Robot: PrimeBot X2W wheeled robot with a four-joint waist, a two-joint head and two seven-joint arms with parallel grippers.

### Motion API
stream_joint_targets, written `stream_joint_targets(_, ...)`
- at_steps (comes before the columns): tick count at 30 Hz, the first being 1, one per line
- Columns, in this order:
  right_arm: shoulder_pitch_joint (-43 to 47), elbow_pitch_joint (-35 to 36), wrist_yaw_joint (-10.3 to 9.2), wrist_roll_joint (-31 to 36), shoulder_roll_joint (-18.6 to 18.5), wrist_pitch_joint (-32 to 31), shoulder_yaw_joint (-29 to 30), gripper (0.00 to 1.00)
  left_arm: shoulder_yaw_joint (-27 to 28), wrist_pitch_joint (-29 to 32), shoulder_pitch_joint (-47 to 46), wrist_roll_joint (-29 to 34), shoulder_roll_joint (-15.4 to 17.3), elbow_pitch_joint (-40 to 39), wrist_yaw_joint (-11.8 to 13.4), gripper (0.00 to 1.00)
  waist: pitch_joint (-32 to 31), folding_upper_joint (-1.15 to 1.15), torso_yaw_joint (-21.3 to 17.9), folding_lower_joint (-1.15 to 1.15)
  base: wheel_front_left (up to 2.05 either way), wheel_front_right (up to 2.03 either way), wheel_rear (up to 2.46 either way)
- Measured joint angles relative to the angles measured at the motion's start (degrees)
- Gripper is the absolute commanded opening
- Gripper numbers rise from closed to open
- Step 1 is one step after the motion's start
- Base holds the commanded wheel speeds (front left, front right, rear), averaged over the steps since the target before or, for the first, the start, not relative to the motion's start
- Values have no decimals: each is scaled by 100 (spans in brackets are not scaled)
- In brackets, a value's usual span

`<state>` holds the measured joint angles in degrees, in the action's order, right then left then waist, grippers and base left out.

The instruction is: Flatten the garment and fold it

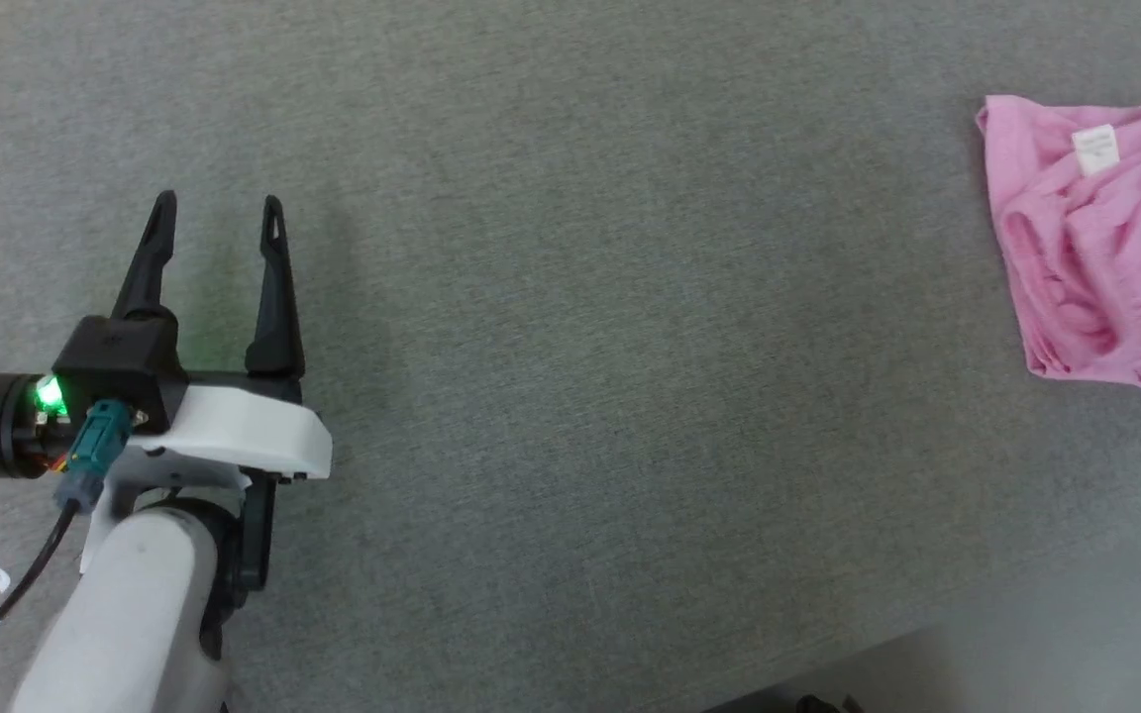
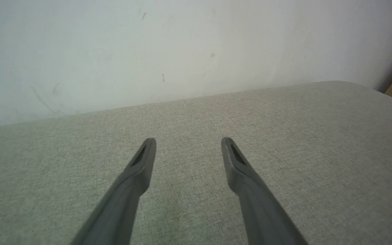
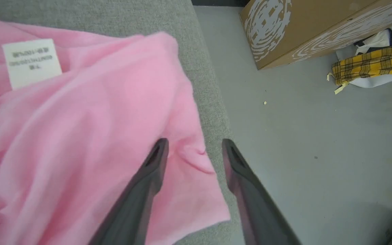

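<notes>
- Left gripper (image 1: 219, 201): hovers low at the near left over bare grey bench (image 1: 630, 347). Fingers spread wide, nothing between them.
- Garment (image 1: 1095, 248): a pink crumpled heap at the far right of the bench, well apart from the left gripper and cut off by the head view's right edge. Its white tag (image 1: 1095, 149) faces up near the far side.
- Right gripper (image 3: 195, 141): sits over the garment's edge by the bench rim, fingers apart and gripping nothing. One finger is over pink cloth, the other over the rim. Cannot tell whether they touch.
- Beyond the rim: grey floor (image 3: 301, 136), a cardboard box (image 3: 301, 27), a yellow plaid cloth (image 3: 373, 64).
- Past the left gripper: a pale scuffed wall (image 2: 148, 51).
</notes>
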<state>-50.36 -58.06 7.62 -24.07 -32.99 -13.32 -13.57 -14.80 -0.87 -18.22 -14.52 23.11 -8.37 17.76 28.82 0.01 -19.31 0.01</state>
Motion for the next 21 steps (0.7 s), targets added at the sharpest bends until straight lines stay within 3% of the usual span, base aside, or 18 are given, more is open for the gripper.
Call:
stream_joint_targets(8,-162,-82,-1,212,-203,603,92,100,82,-412,98,-269,-212,282,21,100,-375,0,172,-1,0,0,0)
stream_joint_targets(15,-52,1100,-1,59,-124,1426,-35,100,236,-864,509,-650,-459,644,45,100,-1031,0,375,-2,0,0,0)
stream_joint_targets(21,633,2194,-2,-5,417,1948,167,100,359,-1082,793,-882,-550,836,7,100,-1642,0,638,-2,0,0,0)
